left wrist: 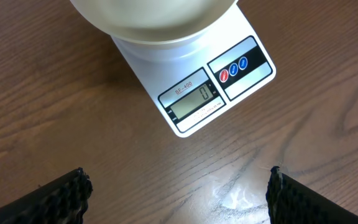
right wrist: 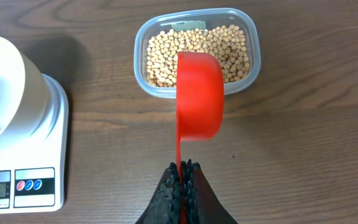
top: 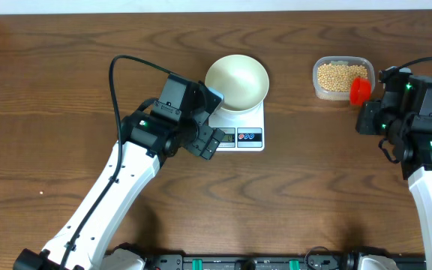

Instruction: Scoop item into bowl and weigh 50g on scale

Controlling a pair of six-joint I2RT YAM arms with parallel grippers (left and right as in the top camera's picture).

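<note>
From overhead I saw a smooth, round cream-white bowl (top: 236, 81) sitting on a small white rectangular digital kitchen scale (top: 240, 136), near the middle of a dark wooden table (top: 66, 67). The bowl was empty. In the left wrist view the scale's grey display showed a single zero, so I judged the weighing ready to start from nothing. My left gripper (left wrist: 178, 179) hung over the table just beside the scale, jaws spread wide with nothing between them.

Well off to the right stood a clear, rounded-rectangular plastic tub (right wrist: 255, 56) holding many small round tan-yellow beans (right wrist: 160, 59). My right gripper (right wrist: 180, 177) was clamped tight on the thin handle of a red plastic measuring scoop (right wrist: 199, 93), whose cup hovered over the tub's near edge. I saw only the cup's red outer side, so I could not tell whether it carried any beans.

My reading of progress: the bowl was placed and the scale zeroed, but no beans had reached the bowl. Scooping, carrying across, pouring and trimming to the target weight all remained.
</note>
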